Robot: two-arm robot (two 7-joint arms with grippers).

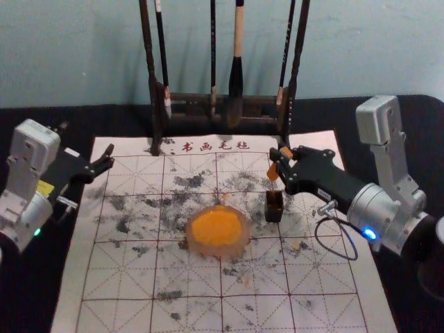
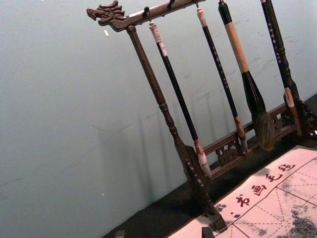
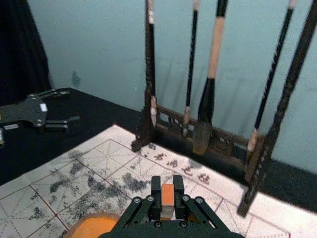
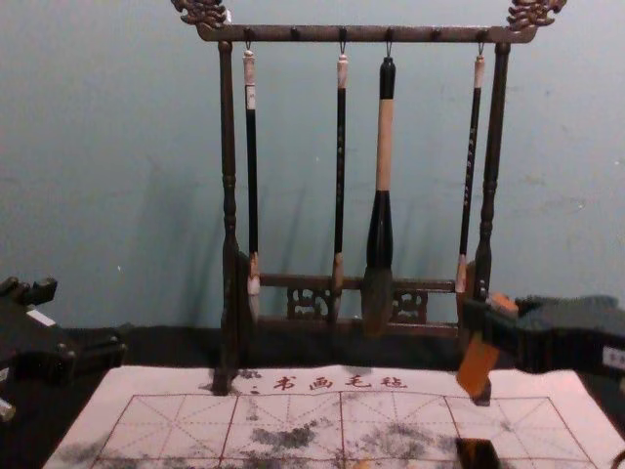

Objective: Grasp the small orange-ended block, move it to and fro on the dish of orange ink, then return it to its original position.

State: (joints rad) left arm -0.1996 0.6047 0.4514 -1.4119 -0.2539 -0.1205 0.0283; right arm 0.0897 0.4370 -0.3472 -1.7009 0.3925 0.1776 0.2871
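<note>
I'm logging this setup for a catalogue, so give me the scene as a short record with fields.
block: orange-ended, tilted, raised above the mat
right gripper: shut on the block, far side of the box
left gripper: open, empty, by the mat's far left corner
dish: on the mat, holding orange ink
box: dark, on the mat, right of the dish
rack: behind the dish
brushes: four, hanging from the rack

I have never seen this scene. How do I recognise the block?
Find the brush rack, then the right gripper near its right post. The jaws hold the block tilted above the mat. Unlike the dark box there, it shows orange.
</note>
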